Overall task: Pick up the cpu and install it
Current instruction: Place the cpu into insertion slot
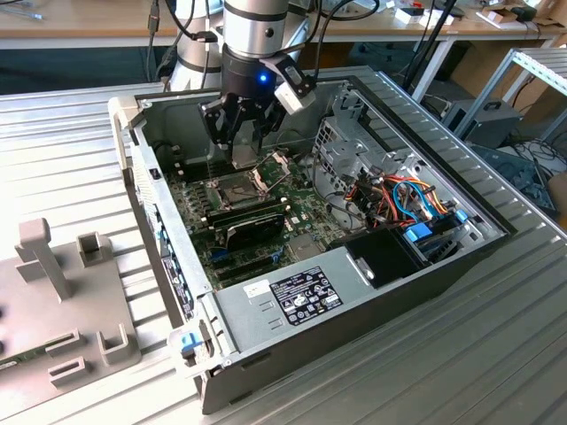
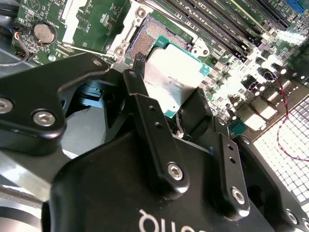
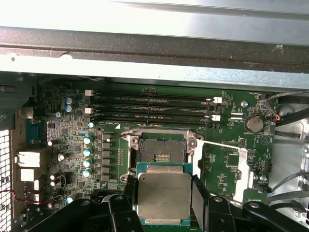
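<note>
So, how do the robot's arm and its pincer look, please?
The arm's silver metal cylinder ends in a black collar with a small blue light. A white box-shaped camera sits beside it, and black cables run behind. The black pincer has jointed links with silver screws and white lettering.

In both wrist views the cpu [image 3: 164, 195] [image 2: 174, 72] is seen as a small flat square chip with a dull silvery metal top and a green rim. It is gripped by its edges between the jaws and held roughly flat, near the open dark socket [image 3: 161, 151].
</note>
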You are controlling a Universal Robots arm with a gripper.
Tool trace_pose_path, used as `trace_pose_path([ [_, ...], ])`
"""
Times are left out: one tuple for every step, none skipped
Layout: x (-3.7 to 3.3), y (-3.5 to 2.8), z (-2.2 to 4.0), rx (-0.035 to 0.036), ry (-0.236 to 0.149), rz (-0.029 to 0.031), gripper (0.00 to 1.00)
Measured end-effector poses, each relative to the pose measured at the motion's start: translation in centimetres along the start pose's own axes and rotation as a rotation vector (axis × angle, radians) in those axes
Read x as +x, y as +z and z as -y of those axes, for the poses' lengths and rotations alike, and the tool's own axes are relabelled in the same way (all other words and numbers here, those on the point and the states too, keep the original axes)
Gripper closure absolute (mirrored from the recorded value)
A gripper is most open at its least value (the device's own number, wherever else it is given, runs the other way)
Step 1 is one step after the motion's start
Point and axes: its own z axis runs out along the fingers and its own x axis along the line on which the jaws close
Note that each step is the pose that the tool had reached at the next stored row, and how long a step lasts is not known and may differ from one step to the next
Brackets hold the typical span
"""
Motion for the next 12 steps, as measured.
trace_pose_path([
  [0.0,0.0,0.0,0.0,0.0,0.0,0.45],
  [0.0,0.0,0.0,0.0,0.0,0.0,0.45],
  [0.0,-0.01,0.0,0.0,0.0,0.0,0.45],
  [0.0,-0.01,0.0,0.0,0.0,0.0,0.45],
  [0.0,-0.01,0.0,0.0,0.001,0.0,0.45],
  [0.01,-0.01,0.0,0.0002,0.01,-0.0007,0.45],
  [0.01,-0.01,0.0,0.0006,0.03,-0.002,0.45],
  [0.0,0.01,0.0,0.001,0.053,-0.0034,0.45],
  [0.0,0.02,0.0,0.0013,0.068,-0.0043,0.45],
  [0.0,0.03,0.0,0.0015,0.085,-0.0053,0.45],
  [0.0,0.05,0.0,0.0018,0.102,-0.0064,0.45],
  [0.0,0.06,0.0,0.0023,0.131,-0.0082,0.45],
])
